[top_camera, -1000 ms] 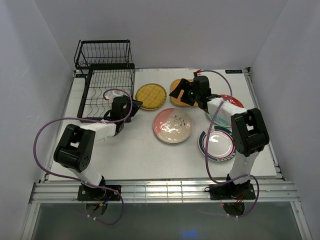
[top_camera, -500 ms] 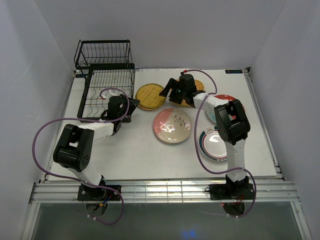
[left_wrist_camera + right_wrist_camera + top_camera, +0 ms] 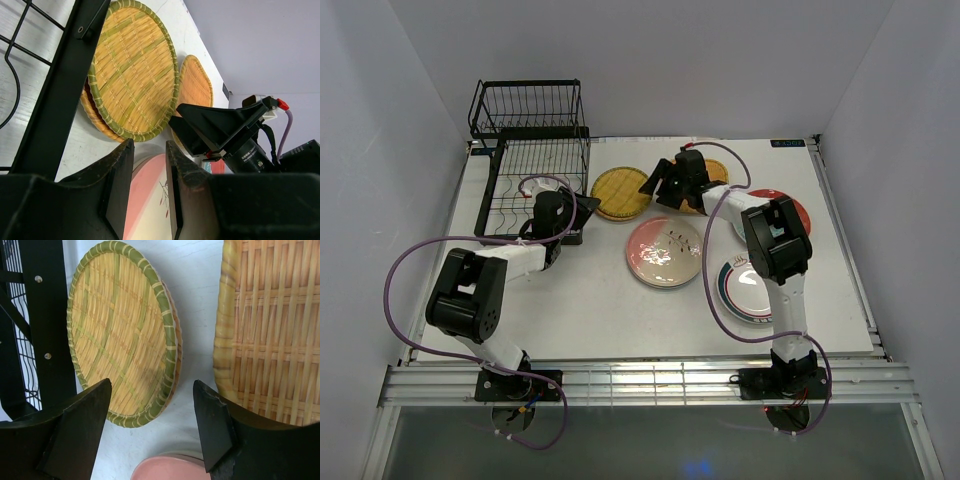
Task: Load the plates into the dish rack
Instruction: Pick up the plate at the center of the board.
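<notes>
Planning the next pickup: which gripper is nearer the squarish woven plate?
Right. The right gripper hovers at the squarish woven plate's rack-side edge; the left gripper is at the dish rack, beyond the round woven plate.

**Item Count: Work Area**

Plates:
- woven yellow plates: three, two stacked round plates (image 3: 620,193) and one rounded-square plate (image 3: 270,330)
- pink-and-white plate (image 3: 665,251): one
- red plate (image 3: 795,208): one
- teal-patterned plate (image 3: 741,233): one, largely covered by an arm
- green-ringed white plate (image 3: 740,286): one

Dish rack (image 3: 535,170): one, with two tiers.

Arms: two. Each arm carries one gripper: left gripper (image 3: 148,147) and right gripper (image 3: 150,390).

Counter (image 3: 580,310): one.
</notes>
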